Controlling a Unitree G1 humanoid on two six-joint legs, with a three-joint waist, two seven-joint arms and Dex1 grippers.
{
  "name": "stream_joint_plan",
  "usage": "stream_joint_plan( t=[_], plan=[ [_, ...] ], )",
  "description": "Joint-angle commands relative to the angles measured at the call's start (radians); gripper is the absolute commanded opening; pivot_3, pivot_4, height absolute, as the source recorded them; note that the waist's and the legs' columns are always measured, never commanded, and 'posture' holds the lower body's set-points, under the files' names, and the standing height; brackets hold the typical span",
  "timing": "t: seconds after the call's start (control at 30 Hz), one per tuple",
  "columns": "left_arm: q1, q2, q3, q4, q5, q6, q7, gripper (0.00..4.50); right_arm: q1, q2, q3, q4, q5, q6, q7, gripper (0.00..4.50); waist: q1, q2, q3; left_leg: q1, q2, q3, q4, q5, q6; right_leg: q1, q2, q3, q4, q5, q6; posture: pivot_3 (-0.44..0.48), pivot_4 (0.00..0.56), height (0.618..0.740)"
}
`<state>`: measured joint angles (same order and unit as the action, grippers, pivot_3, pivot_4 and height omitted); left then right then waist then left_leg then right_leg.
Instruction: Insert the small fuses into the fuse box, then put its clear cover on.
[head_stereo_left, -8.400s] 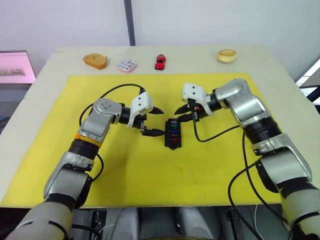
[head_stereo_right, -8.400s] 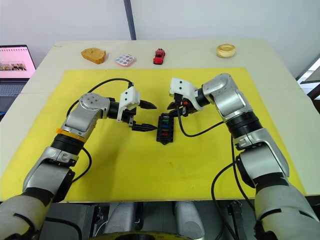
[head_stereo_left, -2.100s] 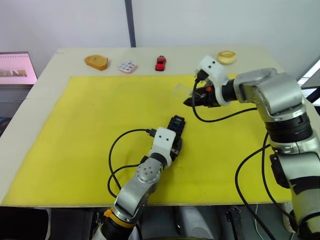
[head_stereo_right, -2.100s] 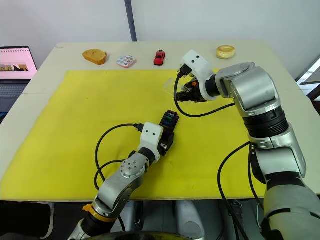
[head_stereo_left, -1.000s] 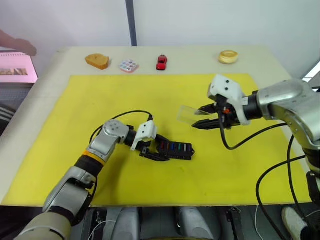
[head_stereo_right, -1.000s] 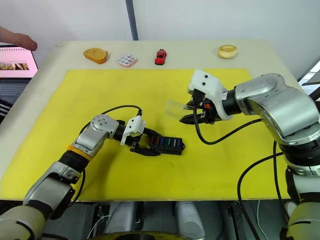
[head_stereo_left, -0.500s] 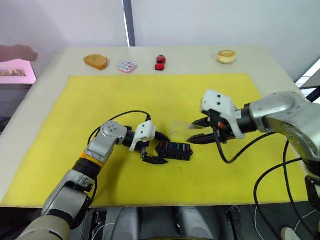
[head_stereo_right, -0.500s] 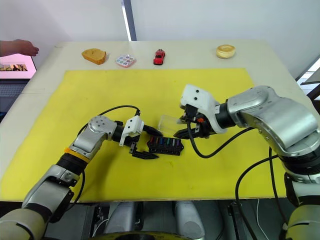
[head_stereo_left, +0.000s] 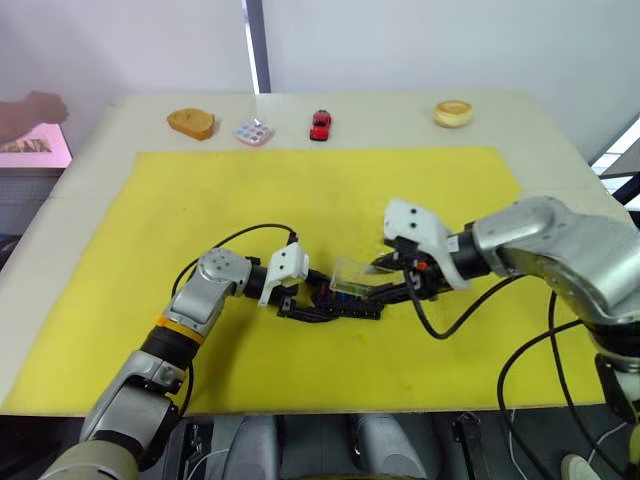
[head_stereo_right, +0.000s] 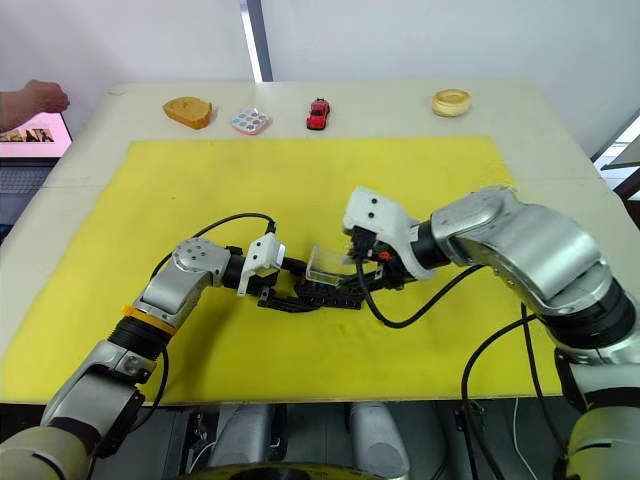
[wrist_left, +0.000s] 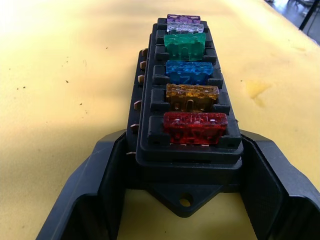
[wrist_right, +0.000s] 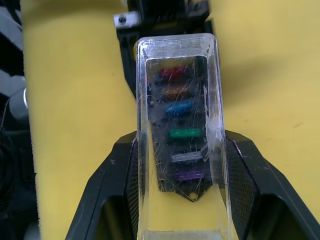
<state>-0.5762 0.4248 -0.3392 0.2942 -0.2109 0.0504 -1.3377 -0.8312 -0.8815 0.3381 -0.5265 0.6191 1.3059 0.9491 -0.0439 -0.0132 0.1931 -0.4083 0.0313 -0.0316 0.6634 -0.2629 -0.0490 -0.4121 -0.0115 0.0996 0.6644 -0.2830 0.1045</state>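
The black fuse box (head_stereo_left: 352, 306) lies flat on the yellow mat (head_stereo_left: 200, 200), its long side running left to right. In the left wrist view the small fuses (wrist_left: 186, 45) sit in its slots in one row: red, amber, blue, green, grey and purple. My left gripper (head_stereo_left: 316, 298) is shut on the box's left end, one finger (wrist_left: 95, 190) against each side. My right gripper (head_stereo_left: 378, 280) is shut on the clear cover (head_stereo_left: 352, 274), holding it just above the box. Through the cover (wrist_right: 177, 125) the fuses show lined up beneath it.
Along the table's far edge lie a brown bread-like piece (head_stereo_left: 191, 123), a multicoloured tile (head_stereo_left: 253, 132), a red toy car (head_stereo_left: 320, 125) and a yellow ring (head_stereo_left: 453, 112). A person's hand (head_stereo_left: 30, 108) is over a pink screen at far left. Black cables loop beside both wrists.
My right gripper has carried the clear cover toward me until it hangs over the fuse box. My left gripper's fingers have closed in on the box's left end.
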Motion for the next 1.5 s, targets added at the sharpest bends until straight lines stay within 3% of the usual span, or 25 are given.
stream_joint_plan(
  t=[0.03,0.63,1.5],
  plan=[
    [0.017,0.007,-0.026,0.012,0.028,-0.017,-0.029,2.54,-0.036,0.008,0.007,-0.020,-0.001,0.008,-0.014,1.69,0.001,0.000,0.000,0.000,0.000,0.000,0.000,0.000,0.000,0.000,0.000,0.000,0.000,0.000,0.000,0.000,0.150,0.740],
    [0.018,-0.006,-0.030,0.011,0.047,-0.022,-0.009,2.54,-0.084,0.025,0.152,0.024,-0.090,-0.056,-0.011,1.69,0.001,0.000,0.000,0.000,0.000,0.000,0.000,0.000,0.000,0.000,0.000,0.000,0.000,0.000,0.000,0.000,0.150,0.740],
    [0.022,-0.024,-0.031,0.055,0.068,-0.052,0.004,2.54,-0.046,0.031,0.245,0.055,-0.181,-0.096,0.016,1.69,0.002,0.000,-0.001,0.001,0.000,0.000,0.001,0.000,0.000,0.002,0.000,0.000,0.000,0.000,0.000,0.000,0.150,0.740]
  ],
)
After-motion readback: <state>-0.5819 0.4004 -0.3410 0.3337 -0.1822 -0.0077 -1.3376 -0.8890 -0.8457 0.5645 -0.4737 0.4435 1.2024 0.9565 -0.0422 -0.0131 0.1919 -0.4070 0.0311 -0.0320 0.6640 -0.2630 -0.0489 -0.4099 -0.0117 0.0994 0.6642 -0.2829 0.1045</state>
